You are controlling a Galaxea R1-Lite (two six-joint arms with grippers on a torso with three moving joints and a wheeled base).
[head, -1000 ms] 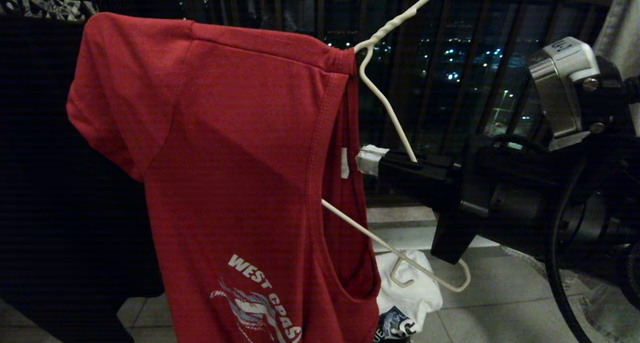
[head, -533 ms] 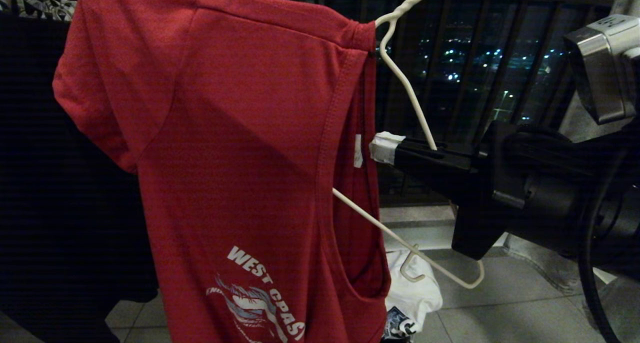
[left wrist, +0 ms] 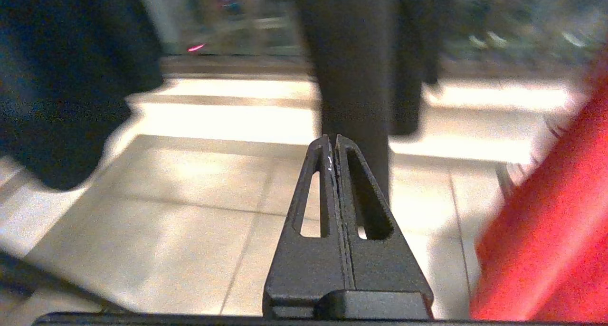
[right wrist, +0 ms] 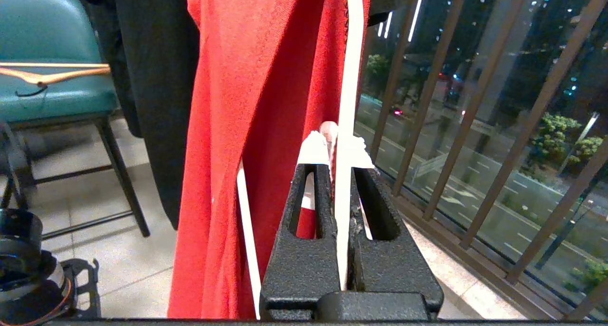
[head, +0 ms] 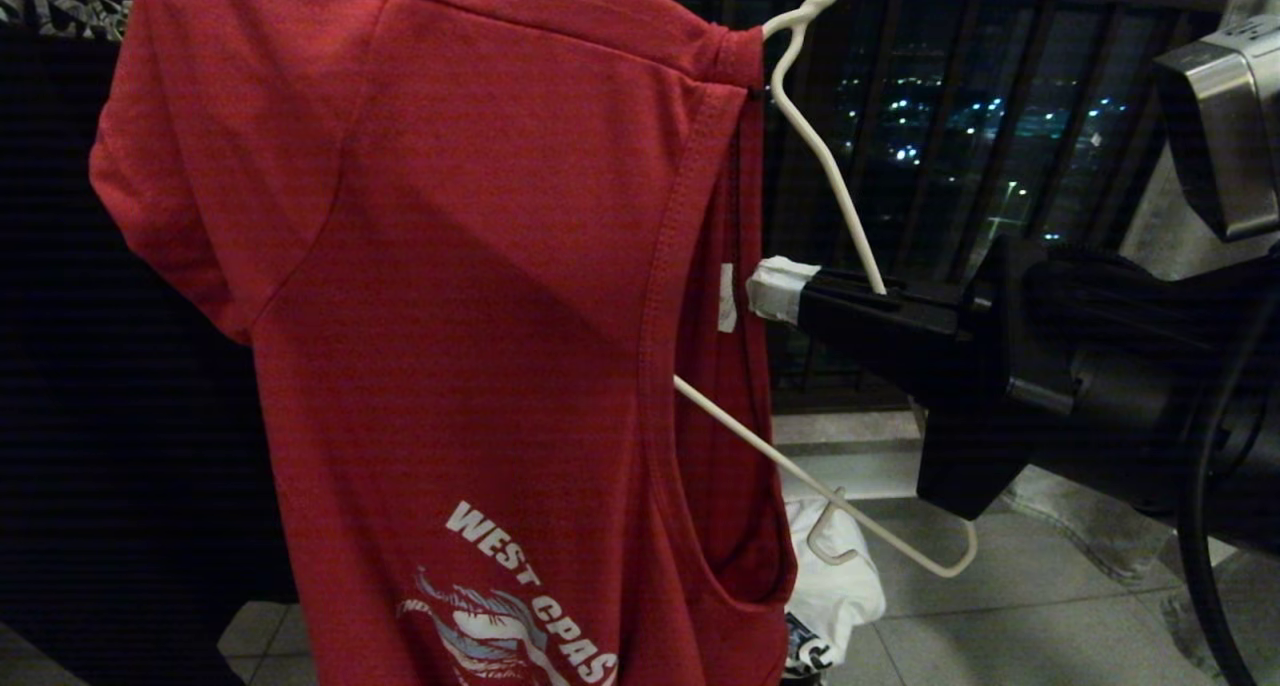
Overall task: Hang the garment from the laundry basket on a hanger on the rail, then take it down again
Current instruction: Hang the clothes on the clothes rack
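The red garment (head: 480, 296) hangs on the white wire hanger (head: 830, 166), which is tilted steeply; one hanger shoulder is inside the shirt and the other shoulder sticks out bare, low on the right. My right gripper (head: 782, 290) reaches in from the right and is shut on the hanger's wire just beside the collar. The right wrist view shows the hanger wire (right wrist: 349, 79) clamped between the taped fingertips of the right gripper (right wrist: 336, 148), with the garment (right wrist: 247, 126) beyond. My left gripper (left wrist: 334, 143) is shut and empty above the tiled floor, the garment (left wrist: 546, 231) beside it. The rail and laundry basket are out of view.
A white T-shirt (head: 838, 581) with a dark print lies low behind the red one. A black garment (head: 120, 366) hangs at the left. Dark window railing bars (right wrist: 475, 126) run along the right. A teal chair (right wrist: 47, 41) holds a wooden hanger (right wrist: 52, 74).
My right gripper has carried the hanger and the red garment a little to the right and upward. The floor and the window lights behind have stayed put.
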